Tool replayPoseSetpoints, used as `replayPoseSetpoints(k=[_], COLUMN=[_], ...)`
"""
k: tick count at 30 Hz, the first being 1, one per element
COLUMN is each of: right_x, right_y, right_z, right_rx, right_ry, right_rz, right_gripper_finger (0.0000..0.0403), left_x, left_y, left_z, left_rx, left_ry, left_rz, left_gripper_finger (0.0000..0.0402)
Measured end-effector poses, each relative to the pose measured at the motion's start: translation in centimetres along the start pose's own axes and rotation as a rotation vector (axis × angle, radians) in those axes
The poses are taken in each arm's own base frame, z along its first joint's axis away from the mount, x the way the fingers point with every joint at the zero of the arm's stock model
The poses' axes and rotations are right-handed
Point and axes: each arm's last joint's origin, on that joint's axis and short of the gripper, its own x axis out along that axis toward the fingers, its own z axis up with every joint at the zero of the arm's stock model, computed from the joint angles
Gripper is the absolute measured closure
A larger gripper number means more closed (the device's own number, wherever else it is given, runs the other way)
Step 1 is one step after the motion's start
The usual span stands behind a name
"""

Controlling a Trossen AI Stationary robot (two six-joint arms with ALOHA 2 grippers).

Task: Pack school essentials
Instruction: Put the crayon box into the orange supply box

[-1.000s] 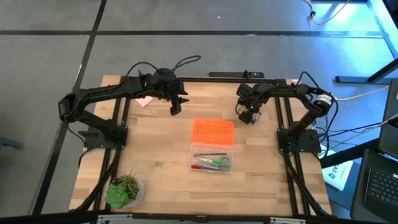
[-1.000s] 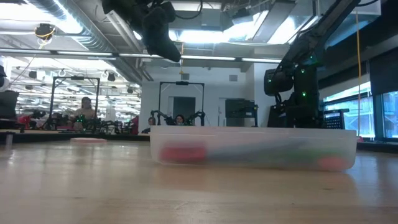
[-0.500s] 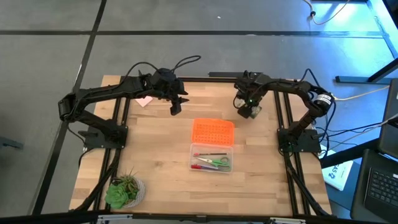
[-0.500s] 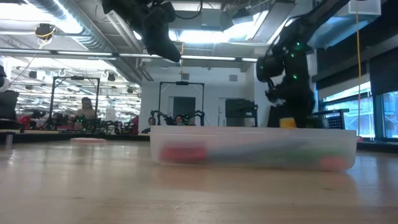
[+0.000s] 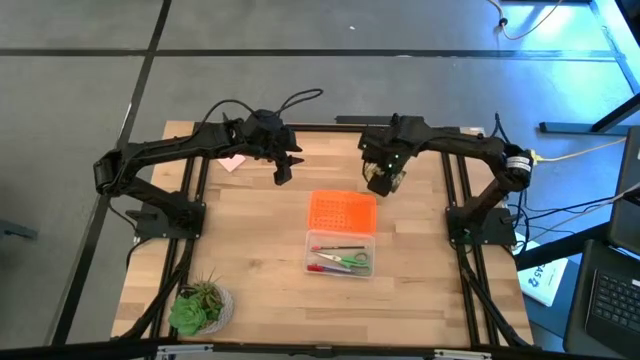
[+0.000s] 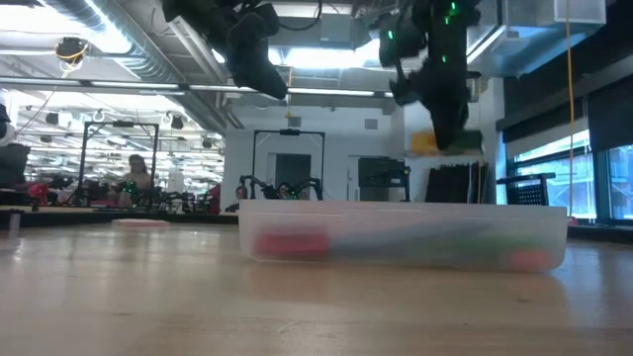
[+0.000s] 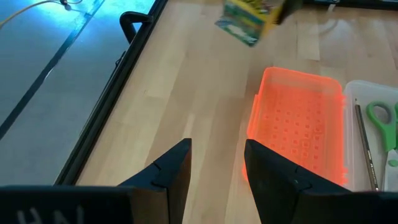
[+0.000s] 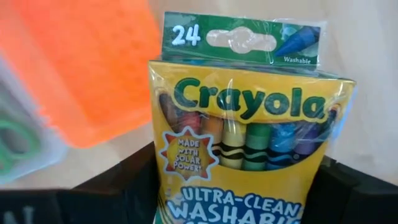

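Observation:
The yellow-green crayon box point(image 8: 242, 124) hangs in the air over the far right part of the table, with my right gripper point(image 5: 383, 178) shut on it, just beyond the orange lid point(image 5: 342, 211). It also shows in the left wrist view as the crayon box point(image 7: 252, 15). The clear box point(image 5: 340, 252) rests on the table near the middle and holds green-handled scissors point(image 5: 352, 261), a pen and a pencil. A pink note pad point(image 5: 232, 162) lies flat at the far left. My left gripper point(image 5: 283, 172) hovers open, high over the far left, with nothing between its fingers. My right gripper pinches the crayon box between its two fingers, one on each narrow side point(image 8: 158, 186), at the box's lower half. The fingers point(image 8: 124, 180) come from above, pointing down. The box is lifted clear of the table, its printed front toward the wrist camera.
The orange perforated lid lies flat, touching the clear box's far end. A green potted plant point(image 5: 200, 305) stands at the near left corner. Bare wood lies left and right of the clear box. Black frame rails run along both table sides.
My right gripper has risen and gone toward the table's left, toward the orange lid, carrying the crayon box up off the table. The left arm has kept still.

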Motion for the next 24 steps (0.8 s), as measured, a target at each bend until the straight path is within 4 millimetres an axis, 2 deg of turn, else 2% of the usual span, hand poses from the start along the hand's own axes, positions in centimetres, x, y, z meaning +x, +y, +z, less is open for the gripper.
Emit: replayPoseSetpoints(k=[6, 13, 20, 24], right_x=[-2.1, -2.4, -2.6, -1.4], right_y=[4.8, 10.1, 14.7, 16.9], right_z=[-0.2, -1.9, -2.1, -1.7], right_rx=[-0.03, -0.09, -0.118, -0.22], right_ry=[-0.061, -0.093, -0.251, -0.289], right_rz=[0.031, 0.072, 0.189, 0.211], right_gripper_finger=[0.0123, 0.0123, 0.0123, 0.0123], left_x=[0.0, 0.0, 0.1, -0.4], left_y=[0.0, -0.3, -2.7, -4.6], left_z=[0.0, 0.1, 0.2, 0.5], left_rx=[0.0, 0.011, 0.084, 0.126], left_ry=[0.0, -0.007, -0.011, -0.032], left_rz=[0.0, -0.041, -0.137, -0.218], left_gripper_finger=[0.026, 0.026, 0.026, 0.026])
